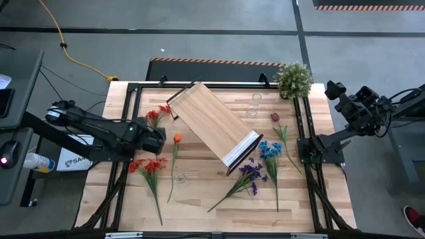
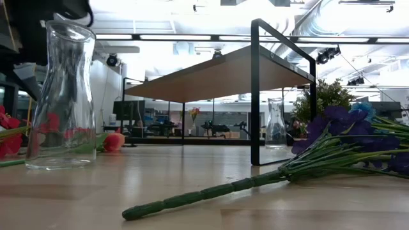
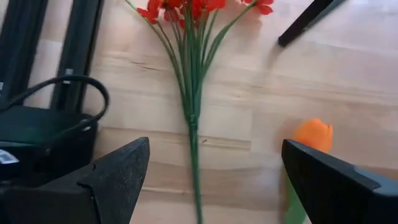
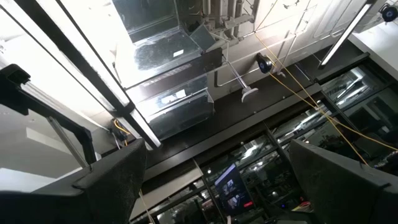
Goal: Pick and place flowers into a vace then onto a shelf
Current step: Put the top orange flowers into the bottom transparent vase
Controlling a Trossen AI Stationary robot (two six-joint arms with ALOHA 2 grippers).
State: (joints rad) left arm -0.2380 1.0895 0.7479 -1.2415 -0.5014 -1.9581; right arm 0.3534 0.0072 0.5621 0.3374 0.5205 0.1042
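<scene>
Left claw (image 3: 208, 180) is spread wide, hovering over the red flowers (image 1: 157, 117) at the bench's (image 1: 199, 199) left side in the high view, probably lining up on a stem. Right claw (image 4: 214, 180), also spread, is parked off-bench, pointing at the ceiling. Shelf (image 1: 211, 123) sits diagonally mid-bench.

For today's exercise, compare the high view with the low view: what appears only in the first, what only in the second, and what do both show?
Only the high view shows both arms: the left gripper, open over the table's left side, and the right gripper, open, off the table's right edge, plus the red flowers in full. Only the low view shows the room behind and the shelf's underside. Both show the shelf, the purple flowers, the potted plant and two glass vases.
</scene>
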